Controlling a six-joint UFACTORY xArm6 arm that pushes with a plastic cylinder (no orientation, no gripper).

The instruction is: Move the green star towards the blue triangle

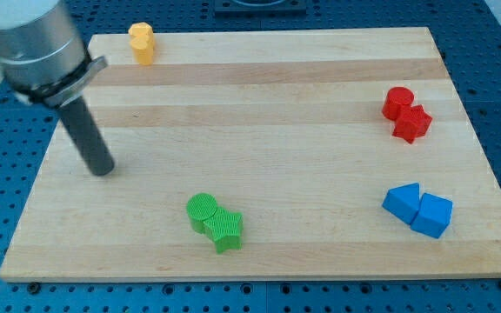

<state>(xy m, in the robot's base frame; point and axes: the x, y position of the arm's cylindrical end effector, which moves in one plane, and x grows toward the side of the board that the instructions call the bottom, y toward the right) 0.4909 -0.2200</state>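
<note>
The green star (225, 229) lies near the view's bottom, left of centre, touching a green round block (203, 209) on its upper left. The blue triangle (402, 202) lies at the view's lower right, touching a blue cube-like block (431, 216). My tip (102, 168) rests on the board at the view's left, well to the upper left of the green blocks and far from the blue ones.
A red round block (397, 102) and a red star-like block (411, 123) touch at the view's upper right. A yellow block (142, 43) stands at the board's top edge, left. The wooden board (268, 96) ends just below the green star.
</note>
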